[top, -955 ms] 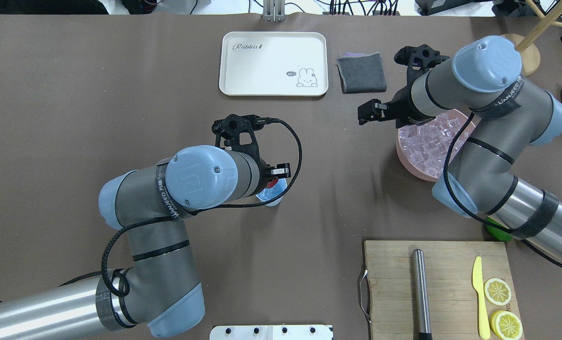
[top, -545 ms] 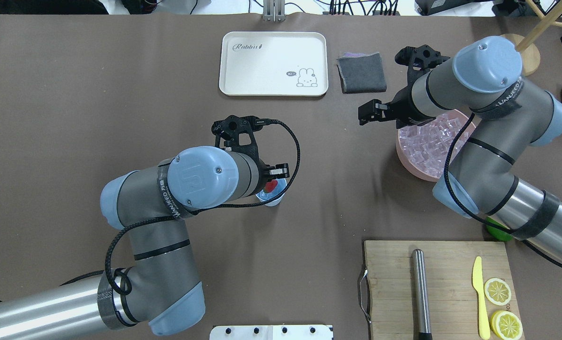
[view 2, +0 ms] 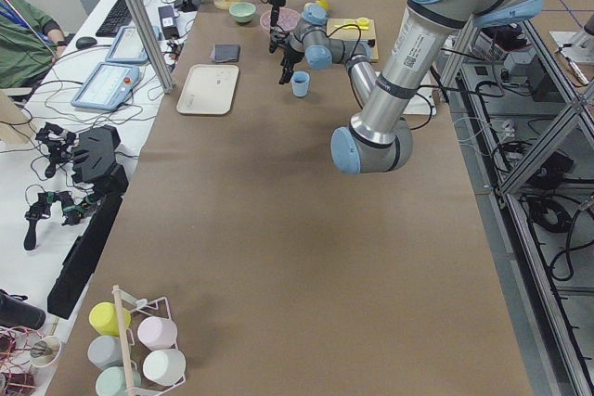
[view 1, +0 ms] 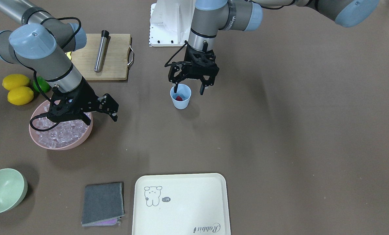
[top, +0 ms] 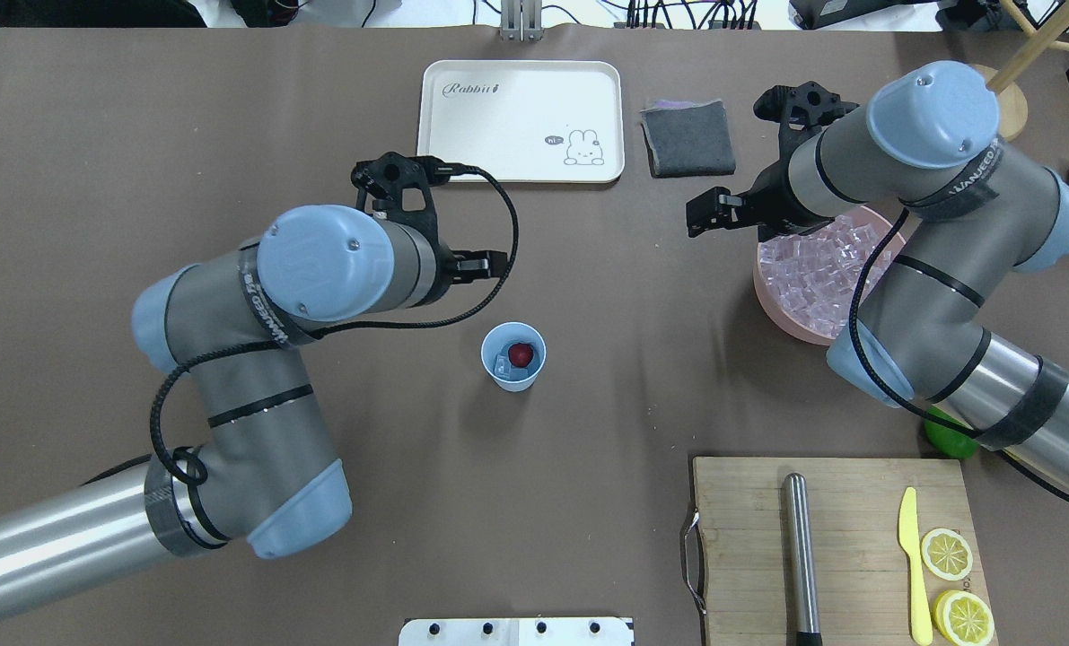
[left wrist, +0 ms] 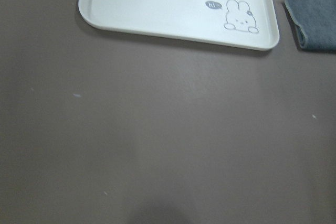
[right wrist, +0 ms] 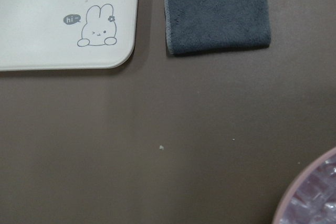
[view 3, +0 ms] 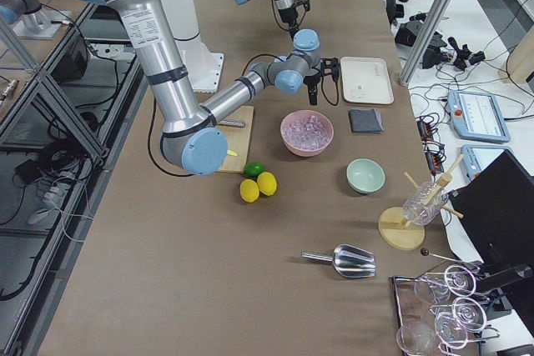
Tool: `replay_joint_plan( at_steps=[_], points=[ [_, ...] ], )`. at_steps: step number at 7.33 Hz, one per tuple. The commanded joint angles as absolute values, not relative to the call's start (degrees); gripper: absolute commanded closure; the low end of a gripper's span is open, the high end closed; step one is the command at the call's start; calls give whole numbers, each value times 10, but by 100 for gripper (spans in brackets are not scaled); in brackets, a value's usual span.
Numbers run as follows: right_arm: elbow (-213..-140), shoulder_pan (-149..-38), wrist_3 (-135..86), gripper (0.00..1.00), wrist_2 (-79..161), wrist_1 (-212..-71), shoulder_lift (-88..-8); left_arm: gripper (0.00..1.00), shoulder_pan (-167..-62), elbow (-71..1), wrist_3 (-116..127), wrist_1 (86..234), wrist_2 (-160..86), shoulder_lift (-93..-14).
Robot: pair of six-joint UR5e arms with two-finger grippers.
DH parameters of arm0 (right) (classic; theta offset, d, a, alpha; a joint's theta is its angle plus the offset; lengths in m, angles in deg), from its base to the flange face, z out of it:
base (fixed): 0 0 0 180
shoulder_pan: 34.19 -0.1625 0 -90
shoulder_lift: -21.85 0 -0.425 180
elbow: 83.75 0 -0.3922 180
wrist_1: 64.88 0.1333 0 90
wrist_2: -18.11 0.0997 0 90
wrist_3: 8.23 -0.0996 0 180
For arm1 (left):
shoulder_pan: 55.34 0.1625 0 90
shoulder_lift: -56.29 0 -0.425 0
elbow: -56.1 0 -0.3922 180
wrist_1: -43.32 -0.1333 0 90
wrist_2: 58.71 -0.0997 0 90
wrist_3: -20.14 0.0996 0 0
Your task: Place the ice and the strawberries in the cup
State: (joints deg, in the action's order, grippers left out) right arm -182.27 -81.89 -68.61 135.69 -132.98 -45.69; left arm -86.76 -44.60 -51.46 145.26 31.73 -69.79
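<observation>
The light-blue cup (top: 513, 371) (view 1: 181, 102) stands upright mid-table. Inside it lie the red strawberry (top: 521, 353) (view 1: 179, 98) and a clear ice cube (top: 503, 364). My left gripper (view 1: 188, 89) (top: 478, 266) is open and empty, raised above the cup, apart from it. More ice (top: 817, 260) fills the pink bowl (top: 767, 301) (view 1: 62, 147). My right gripper (view 1: 102, 119) (top: 709, 213) hangs open and empty at that bowl's inner rim. Neither wrist view shows fingers.
A cream rabbit tray (top: 521, 121) and a grey cloth (top: 687, 136) lie at the far side. A cutting board (top: 740, 538) holds a steel rod, a yellow knife and lemon halves. Whole lemons (view 1: 16, 88), a lime and a pale green bowl (view 1: 3, 189) lie on my right.
My left gripper let the strawberry go into the cup, then rose and drew back from the cup toward the tray. The right arm has barely moved.
</observation>
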Motion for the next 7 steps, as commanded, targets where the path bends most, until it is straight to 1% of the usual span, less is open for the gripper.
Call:
replay_joint_plan(
  at_steps=[1, 3, 4, 6, 7],
  points=[
    [-1823, -885, -613, 0, 1417, -1333, -485, 2, -922, -444, -497, 1486, 330, -666],
    [-1821, -951, -541, 0, 1460, -1333, -528, 2, -956, -440, -494, 1640, 331, -596],
    [-1823, -968, -536, 0, 1469, -1329, -547, 2, -974, -433, -494, 1687, 337, -576],
    [-1836, -994, -529, 0, 1469, -1324, -598, 2, -1007, -433, -477, 1692, 345, -573],
    [-1848, -1023, -493, 0, 1474, -1325, -637, 2, -1042, -433, -374, 1680, 385, -567]
  ],
)
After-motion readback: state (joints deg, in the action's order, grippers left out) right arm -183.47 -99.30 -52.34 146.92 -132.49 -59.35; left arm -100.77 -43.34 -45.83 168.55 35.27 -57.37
